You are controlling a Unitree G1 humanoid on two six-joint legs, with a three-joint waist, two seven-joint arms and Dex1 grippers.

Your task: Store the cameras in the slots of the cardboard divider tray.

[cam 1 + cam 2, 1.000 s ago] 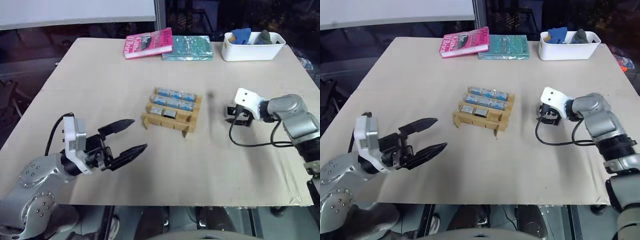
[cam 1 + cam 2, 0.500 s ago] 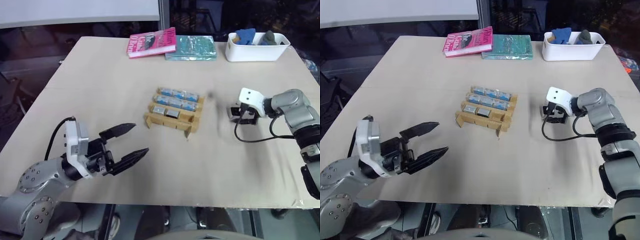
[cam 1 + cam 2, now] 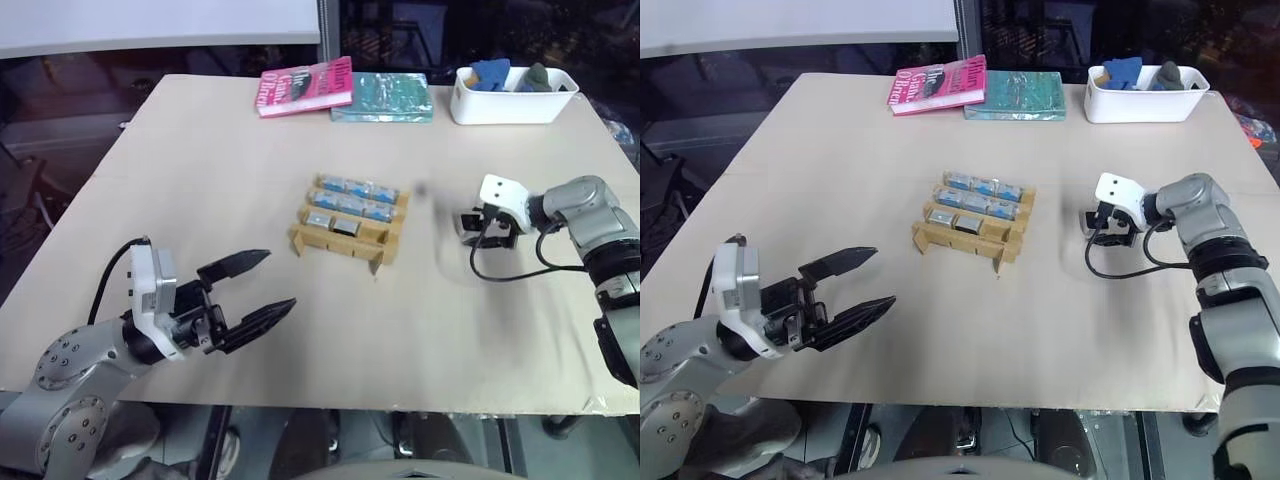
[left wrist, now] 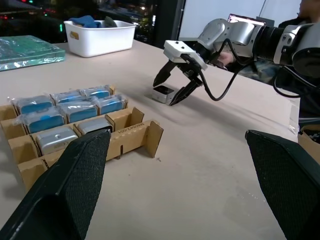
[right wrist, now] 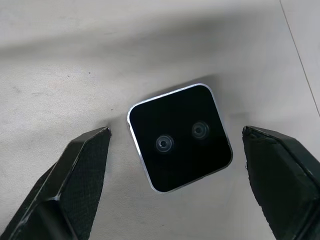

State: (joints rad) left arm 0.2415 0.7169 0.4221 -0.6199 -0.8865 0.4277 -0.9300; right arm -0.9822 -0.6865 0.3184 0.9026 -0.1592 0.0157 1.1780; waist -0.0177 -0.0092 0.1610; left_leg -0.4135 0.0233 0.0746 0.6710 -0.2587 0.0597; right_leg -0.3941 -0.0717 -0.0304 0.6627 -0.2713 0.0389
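Black fingers of the right gripper (image 5: 170, 150) spread apart, one each side of a loose camera (image 5: 180, 136) lying lens-face up on the table (image 3: 200, 170) — straddling it, not yet touching. Same pairing seen from the left wrist: right gripper angled down over the small silver-edged box, at about three o'clock from the cardboard divider tray (image 3: 348, 224) in the head view, near but clearly apart from it. Left gripper (image 3: 258, 288) also wide apart and holding nothing, low at about seven o'clock from the tray, well clear of everything.

Progress, judged from the slots: far two rows filled with bluish-faced cameras (image 4: 65, 106), near row holding two silver-grey ones (image 4: 57, 138), one slot at the near row's end apparently empty. So eight seemingly stored, one left — the loose camera under the right fingers. Remaining: close on it, lift, carry to the open slot, lower in.

Further out, at the table's far edge: pink book (image 3: 304, 85) at about eleven o'clock from the tray, teal book (image 3: 382, 97) at twelve, white tub (image 3: 510, 95) at one to two o'clock. Nothing lying between the loose camera and the tray; only the jutting divider strips likely to catch on entry.
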